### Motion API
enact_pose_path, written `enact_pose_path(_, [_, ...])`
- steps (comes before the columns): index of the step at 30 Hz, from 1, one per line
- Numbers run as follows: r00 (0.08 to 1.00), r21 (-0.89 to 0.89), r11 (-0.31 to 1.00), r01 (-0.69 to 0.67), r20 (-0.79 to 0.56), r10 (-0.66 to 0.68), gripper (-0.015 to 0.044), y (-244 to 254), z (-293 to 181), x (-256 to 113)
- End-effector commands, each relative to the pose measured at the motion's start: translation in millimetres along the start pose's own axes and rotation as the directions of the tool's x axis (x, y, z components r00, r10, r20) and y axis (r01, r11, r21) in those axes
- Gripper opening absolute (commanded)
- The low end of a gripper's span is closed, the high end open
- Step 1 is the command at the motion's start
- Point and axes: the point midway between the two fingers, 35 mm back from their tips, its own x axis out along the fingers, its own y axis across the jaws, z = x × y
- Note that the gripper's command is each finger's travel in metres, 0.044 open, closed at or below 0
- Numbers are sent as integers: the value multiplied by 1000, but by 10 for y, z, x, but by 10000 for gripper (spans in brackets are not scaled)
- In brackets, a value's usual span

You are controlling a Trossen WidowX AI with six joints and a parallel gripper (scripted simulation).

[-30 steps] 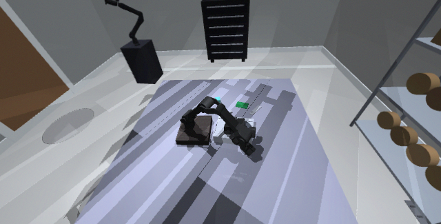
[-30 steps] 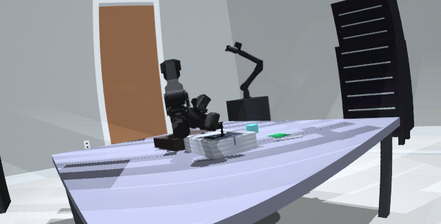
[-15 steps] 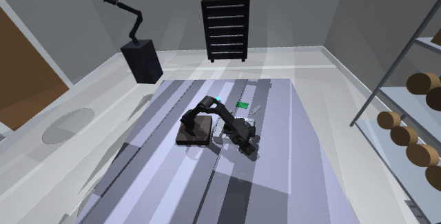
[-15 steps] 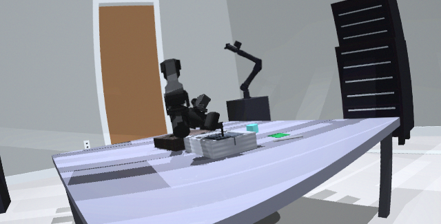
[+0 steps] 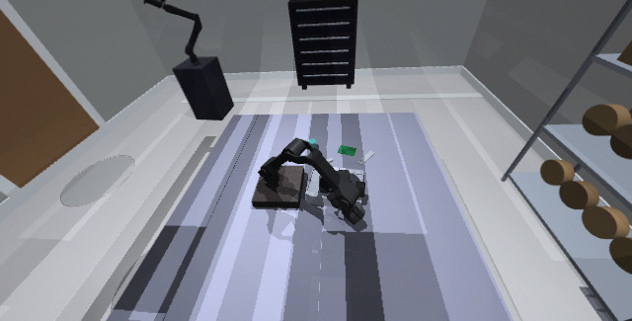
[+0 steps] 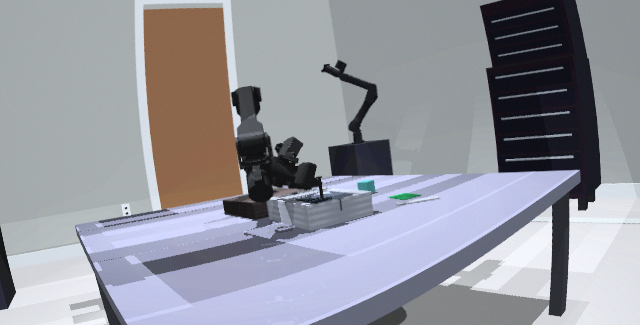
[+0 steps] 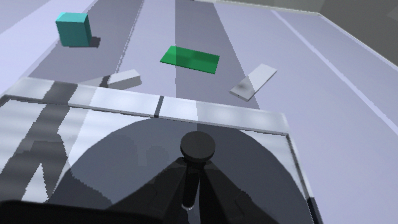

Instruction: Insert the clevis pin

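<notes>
One disc [image 7: 125, 160] in the tray [image 6: 320, 217] [image 7: 131, 103], beneath the tool [image 6: 320, 185] [image 7: 193, 166], which pinches the pin [image 7: 197, 146] below its head.

The pincer [image 6: 320, 183] [image 7: 193, 166] is closed, the black arm [image 5: 296, 148] [image 6: 250, 127] bent.

tray wall [image 6: 345, 211] [image 7: 225, 116] (low) rings disc, open air above

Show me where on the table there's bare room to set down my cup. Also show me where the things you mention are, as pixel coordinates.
Best bet: the stretch right of the tray [image 6: 320, 215] [image 7: 240, 114] in the wrist view, beyond the pale flat strip [image 6: 417, 200] [image 7: 254, 82]. Between the teal block [image 6: 366, 185] [image 7: 73, 30] and green plate [image 6: 405, 196] [image 7: 191, 60] is another patch. It's crowded at the tray, where the pincer [image 7: 193, 166] grips the pin [image 7: 197, 146].
</notes>
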Motion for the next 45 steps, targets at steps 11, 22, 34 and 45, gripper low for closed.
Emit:
enact_pose_path(11, [1000, 25, 1000, -12, 11, 11, 0, 12, -32, -5])
enact_pose_path(22, [1000, 34, 999, -15, -6, 15, 0, -10, -23, 1])
enact_pose_path(34, [1000, 23, 1000, -10, -24, 11, 0, -26, -7, 21])
enact_pose_path(45, [1000, 1, 1000, 0, -16, 0, 0, -11, -7, 31])
